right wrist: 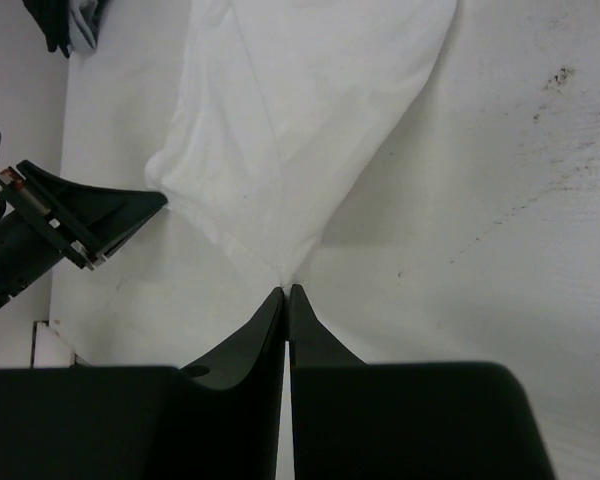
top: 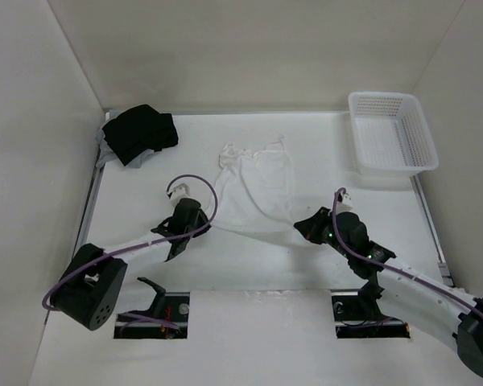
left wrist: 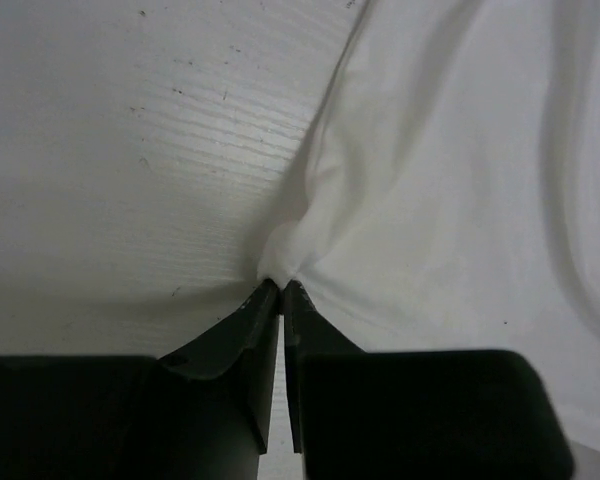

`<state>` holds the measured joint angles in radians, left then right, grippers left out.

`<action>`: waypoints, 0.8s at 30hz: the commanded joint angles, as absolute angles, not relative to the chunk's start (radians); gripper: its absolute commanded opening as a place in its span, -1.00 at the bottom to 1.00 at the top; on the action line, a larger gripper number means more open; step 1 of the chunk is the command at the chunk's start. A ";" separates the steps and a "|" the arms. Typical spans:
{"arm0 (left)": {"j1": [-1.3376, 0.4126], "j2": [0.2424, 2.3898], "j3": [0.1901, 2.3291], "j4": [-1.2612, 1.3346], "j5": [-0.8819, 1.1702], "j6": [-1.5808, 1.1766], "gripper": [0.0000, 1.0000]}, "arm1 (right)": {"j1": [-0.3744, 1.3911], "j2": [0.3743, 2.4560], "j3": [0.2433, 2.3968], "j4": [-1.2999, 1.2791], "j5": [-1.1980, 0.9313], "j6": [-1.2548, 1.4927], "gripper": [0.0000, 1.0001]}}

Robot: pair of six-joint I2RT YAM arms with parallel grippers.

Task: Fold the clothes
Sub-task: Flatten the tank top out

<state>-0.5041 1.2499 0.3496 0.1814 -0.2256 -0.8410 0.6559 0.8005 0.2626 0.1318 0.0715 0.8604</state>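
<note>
The left gripper [left wrist: 281,286] has its two fingers pressed together. They pinch a corner of the clothes [left wrist: 460,200] right at their tips. The cloth bunches into little folds where the fingers hold it. From there it spreads out ahead of the fingers and off to their right. To the left of these fingers is bare table [left wrist: 130,150] with a few small dark specks.

The right gripper [right wrist: 286,291] has its fingers pressed together too. Another corner of the clothes comes to a sharp point right at their tips, and the fingers pinch it. The cloth gets wider as it goes away from the fingers, ahead and a bit to the left. A long crease runs up from the pinched corner. To the right of these fingers is bare table with some marks.

From above, the two grippers are low over the table, one at each near corner of the clothes. The near edge of the clothes runs between the two pairs of fingers. The clothes are white, thin and wrinkly, and the rest lies on the table past the fingers. I cannot tell if the pinched corners are lifted.

Far past the left fingers, off to their left, a black cloth [top: 141,133] sits bundled at a back corner of the table. Far past the right fingers, off to their right, a white basket [top: 355,133] stands at the other back corner. Both are well apart from the clothes.
</note>
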 commanded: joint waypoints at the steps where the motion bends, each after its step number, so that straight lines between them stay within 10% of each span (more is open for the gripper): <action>1: -0.515 1.165 0.425 0.109 -0.251 -0.828 -0.93 | 0.654 0.782 0.264 0.155 0.081 0.856 -0.89; 6: -0.602 0.962 0.595 -0.358 -0.403 -0.825 -0.82 | 0.645 0.776 0.258 0.155 0.083 0.851 -0.89; 11: -0.657 0.901 0.638 -0.583 -0.449 -0.862 0.18 | 0.640 0.799 0.253 0.167 0.081 0.850 -0.89; 24: -0.604 1.015 0.479 -0.203 -0.391 -0.850 -0.05 | 0.640 0.804 0.249 0.169 0.077 0.842 -0.89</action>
